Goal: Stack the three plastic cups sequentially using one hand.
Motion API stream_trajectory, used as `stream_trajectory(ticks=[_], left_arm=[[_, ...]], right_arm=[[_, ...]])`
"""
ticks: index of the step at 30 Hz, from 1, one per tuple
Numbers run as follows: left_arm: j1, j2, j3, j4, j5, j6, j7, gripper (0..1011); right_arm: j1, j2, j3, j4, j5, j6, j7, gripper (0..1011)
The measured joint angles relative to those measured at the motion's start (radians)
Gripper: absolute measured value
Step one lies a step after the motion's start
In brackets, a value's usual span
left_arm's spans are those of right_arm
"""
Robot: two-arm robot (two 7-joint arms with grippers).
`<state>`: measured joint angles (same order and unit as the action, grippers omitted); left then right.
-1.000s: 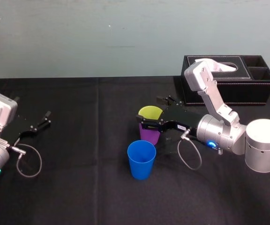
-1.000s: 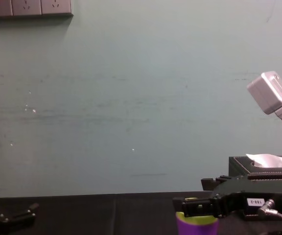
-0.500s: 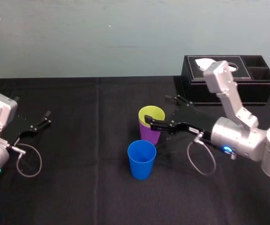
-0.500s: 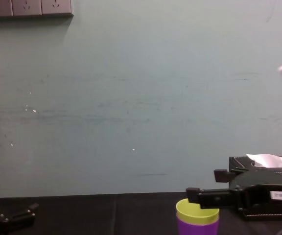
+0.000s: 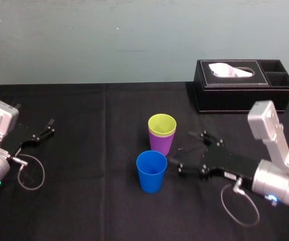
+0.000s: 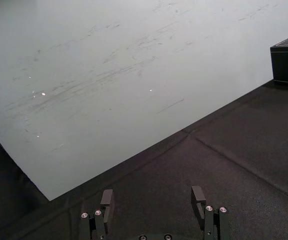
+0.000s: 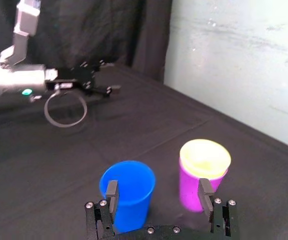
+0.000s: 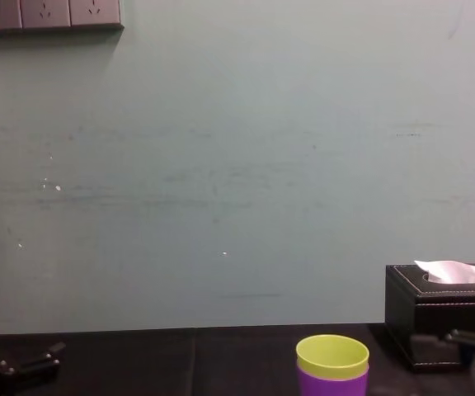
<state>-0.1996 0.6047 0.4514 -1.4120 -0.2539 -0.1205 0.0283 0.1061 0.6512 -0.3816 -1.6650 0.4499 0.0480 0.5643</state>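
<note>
Already the yellow-green cup sits nested inside the purple cup near the middle of the black tabletop. The blue cup stands upright and alone at about 7 o'clock from that pair, close to it but apart. The right gripper hangs low at roughly 3 o'clock from the blue cup, its jaws spread wide and holding nothing. From its wrist camera the blue cup and the purple cup both lie ahead of the open jaws. The left gripper rests parked far out at 9 o'clock, jaws apart and empty. A black tissue box stands at 2 o'clock from the stack, well clear.

The blue cup looks light, thin-walled and smooth, so it would likely slide or tip if nudged on one side, and its wall may flex under a hard squeeze. Its taper suggests the jaws could slip downward along the wall. The safest hold is probably across the upper wall just under the rim, from opposite sides, with gentle pressure. Since it must end up inside the yellow-green cup, a high grip leaves the narrow base free to enter.
</note>
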Motion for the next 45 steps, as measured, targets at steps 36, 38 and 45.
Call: stream_trajectory(ticks=[36, 38, 45], left_arm=[[0.0, 0.0, 0.0, 0.0, 0.0, 0.0, 0.0, 1010], [0.0, 0.0, 0.0, 0.0, 0.0, 0.0, 0.0, 1010], [0.0, 0.0, 0.0, 0.0, 0.0, 0.0, 0.0, 1010]], right_arm=[[0.002, -0.031, -0.082, 0.103, -0.037, -0.022, 0.041, 1003], [0.01, -0.036, -0.087, 0.111, -0.039, -0.021, 0.042, 1003], [0.037, -0.056, -0.102, 0.138, -0.043, -0.017, 0.047, 1003]])
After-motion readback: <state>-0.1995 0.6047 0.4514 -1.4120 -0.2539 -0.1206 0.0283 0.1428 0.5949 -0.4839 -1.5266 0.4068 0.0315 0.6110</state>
